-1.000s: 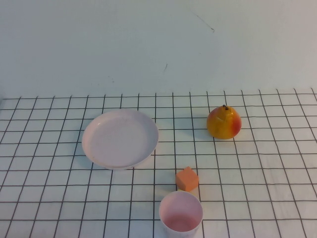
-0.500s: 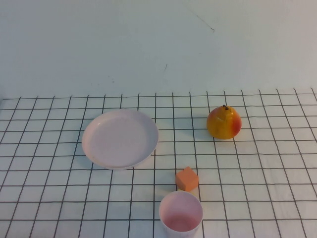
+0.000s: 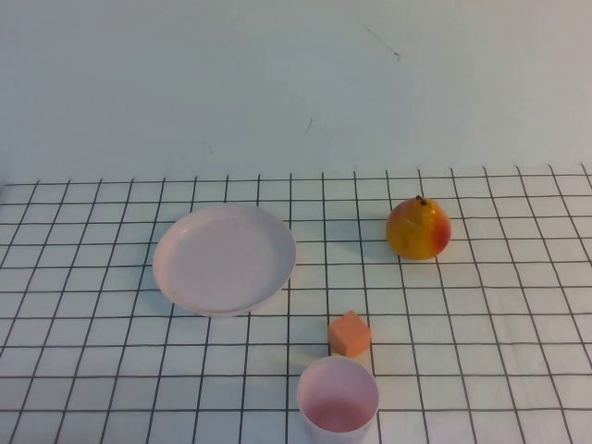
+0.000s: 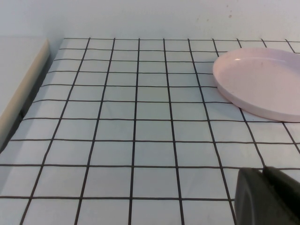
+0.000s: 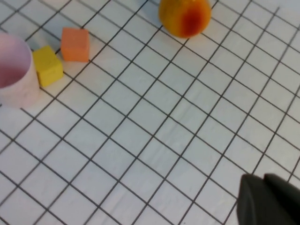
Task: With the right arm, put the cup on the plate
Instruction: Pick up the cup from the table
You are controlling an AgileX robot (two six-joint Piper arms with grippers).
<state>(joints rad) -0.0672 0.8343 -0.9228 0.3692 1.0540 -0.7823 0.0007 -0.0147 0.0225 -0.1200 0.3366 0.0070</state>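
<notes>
The small pale pink cup (image 3: 338,400) stands upright at the table's near edge, also seen in the right wrist view (image 5: 14,70). The wide pink plate (image 3: 224,258) lies empty to the left and farther back; its rim shows in the left wrist view (image 4: 262,79). Neither arm appears in the high view. My right gripper (image 5: 262,180) hangs above bare grid cloth well away from the cup, its dark fingers pressed together with nothing held. My left gripper (image 4: 262,172) is likewise shut and empty, hovering over the cloth short of the plate.
An orange cube (image 3: 350,334) sits just behind the cup. A yellow cube (image 5: 48,65) lies against the cup's side. A yellow-red pear (image 3: 418,228) stands at the back right. The table's left edge (image 4: 23,93) shows in the left wrist view.
</notes>
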